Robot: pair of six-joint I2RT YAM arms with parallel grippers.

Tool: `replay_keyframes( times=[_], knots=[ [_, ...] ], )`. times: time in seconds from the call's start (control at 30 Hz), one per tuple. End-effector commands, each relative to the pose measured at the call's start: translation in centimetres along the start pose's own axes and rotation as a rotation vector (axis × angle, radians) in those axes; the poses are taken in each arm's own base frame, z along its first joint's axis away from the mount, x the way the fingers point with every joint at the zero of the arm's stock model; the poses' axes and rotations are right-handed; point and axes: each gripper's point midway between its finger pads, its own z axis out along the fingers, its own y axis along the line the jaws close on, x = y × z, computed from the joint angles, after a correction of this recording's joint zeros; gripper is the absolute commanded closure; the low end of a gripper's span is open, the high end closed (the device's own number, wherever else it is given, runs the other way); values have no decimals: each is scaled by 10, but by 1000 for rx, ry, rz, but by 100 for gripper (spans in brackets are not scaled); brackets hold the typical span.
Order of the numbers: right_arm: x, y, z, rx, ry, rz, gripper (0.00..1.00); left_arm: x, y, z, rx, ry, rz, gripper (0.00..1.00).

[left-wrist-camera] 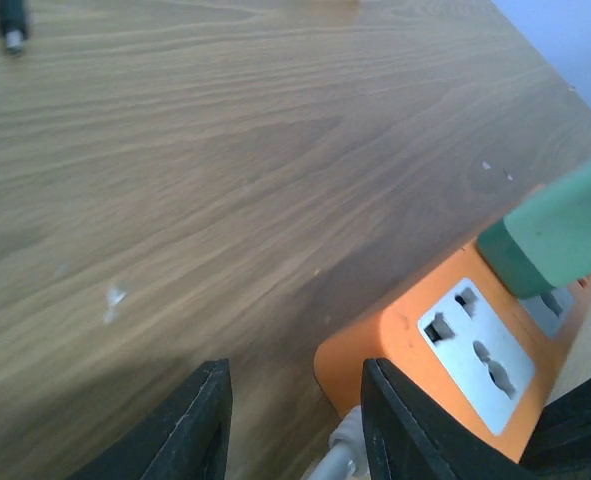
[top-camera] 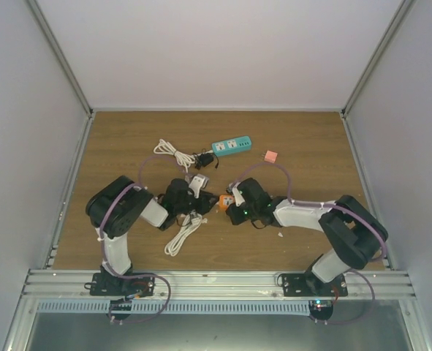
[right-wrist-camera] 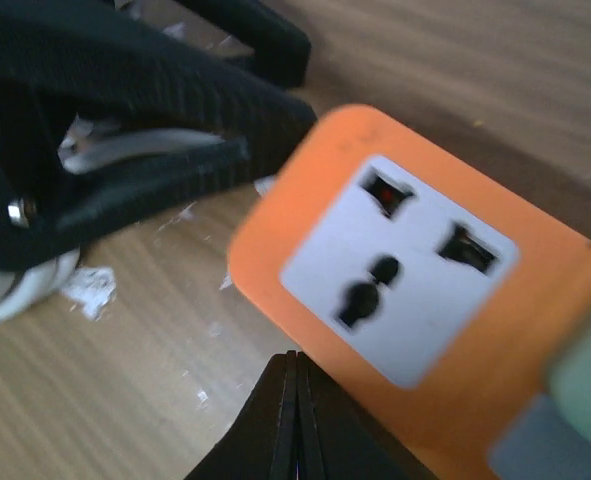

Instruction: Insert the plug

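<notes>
Left wrist view: my left tool [left-wrist-camera: 295, 375] stands partly open, one finger on either side of the grey cord [left-wrist-camera: 337, 458]; the gap is wider than the cord.
Orange power strip [left-wrist-camera: 375, 365]: just ahead and to the right of my left tool, over the wooden surface [left-wrist-camera: 225, 180], socket face showing.
Green plug [left-wrist-camera: 560, 232]: at the strip's second socket, beyond the free socket; I cannot tell whether its pins are seated.
Black plug [left-wrist-camera: 12, 22]: far ahead-left of my left tool, on the surface.
Right wrist view: my right tool [right-wrist-camera: 295, 370] is pinched fully closed, holding nothing, its tip just beside the strip's edge; contact unclear.
Top view: both tools meet at the orange strip; a teal power strip [top-camera: 231, 147] lies well beyond them.
</notes>
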Motion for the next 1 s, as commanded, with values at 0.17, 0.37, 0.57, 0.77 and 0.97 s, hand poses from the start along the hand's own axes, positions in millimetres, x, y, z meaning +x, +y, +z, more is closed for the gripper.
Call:
replay_keyframes(
  times=[0.17, 0.37, 0.57, 0.77, 0.97],
  knots=[
    [-46, -35, -4, 53, -114, 13, 99, -34, -15, 31, 30, -58, 54, 62],
    [-125, 30, -78, -143, -322, -192, 77, -103, -10, 11, -3, -229, 105, 61],
    [-190, -31, -130, 76, -480, -66, 16, -177, -4, -9, -4, -340, 201, 44],
    [-191, -165, -118, 214, -458, 438, 1, -222, 6, -45, -17, -413, 274, 14],
    [-230, -193, -142, 204, -602, 691, 0, -222, 26, -68, -53, -407, 277, 1]
  ],
)
